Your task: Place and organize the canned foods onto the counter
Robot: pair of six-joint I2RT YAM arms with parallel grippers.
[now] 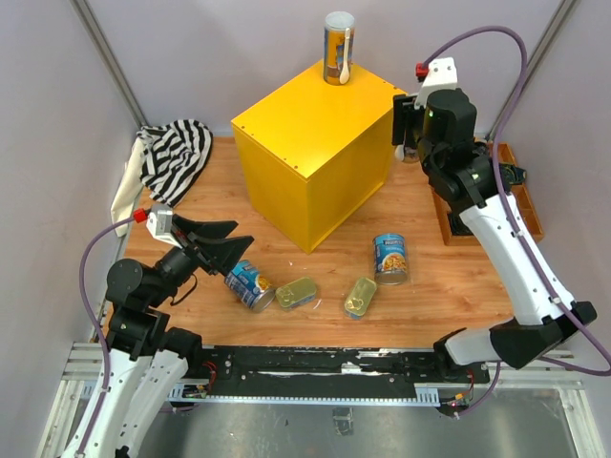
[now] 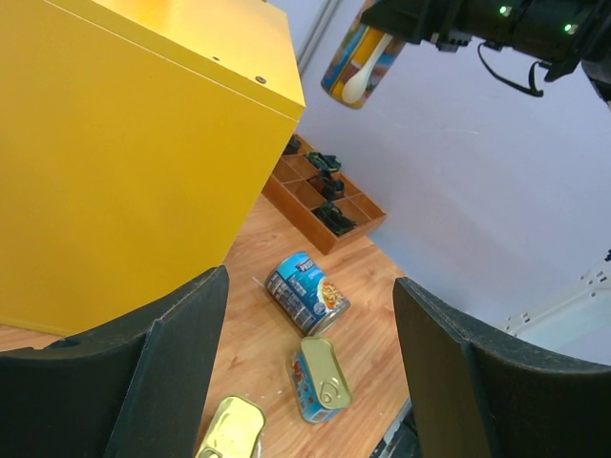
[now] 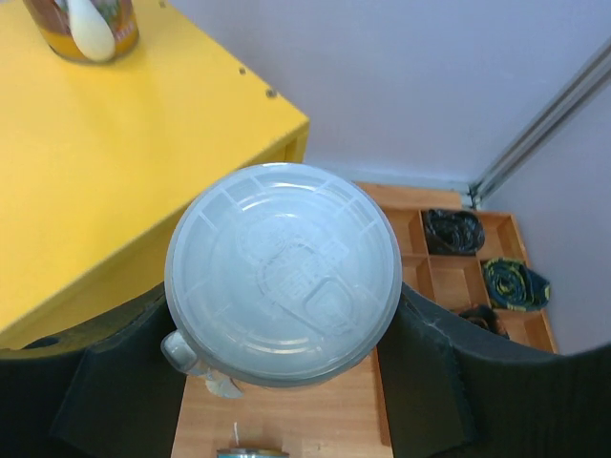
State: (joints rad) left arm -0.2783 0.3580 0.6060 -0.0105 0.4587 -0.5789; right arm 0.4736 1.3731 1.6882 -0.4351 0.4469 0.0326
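Observation:
My right gripper [image 1: 409,129] is shut on a tall slim can with a white lid [image 3: 283,272] and holds it in the air beside the right corner of the yellow counter [image 1: 310,153]. That can also shows in the left wrist view [image 2: 361,52]. The other tall can [image 1: 338,48] stands upright on the counter's far corner. My left gripper [image 1: 241,237] is open and empty, well above a blue can [image 1: 250,284] lying on its side. Two flat golden tins [image 1: 296,292] [image 1: 360,296] and a second blue can [image 1: 390,259] lie on the table.
A brown compartmented tray [image 1: 520,205] with small dark bundles sits at the right edge. A striped cloth [image 1: 177,153] lies at the back left. Grey walls close in the table on three sides.

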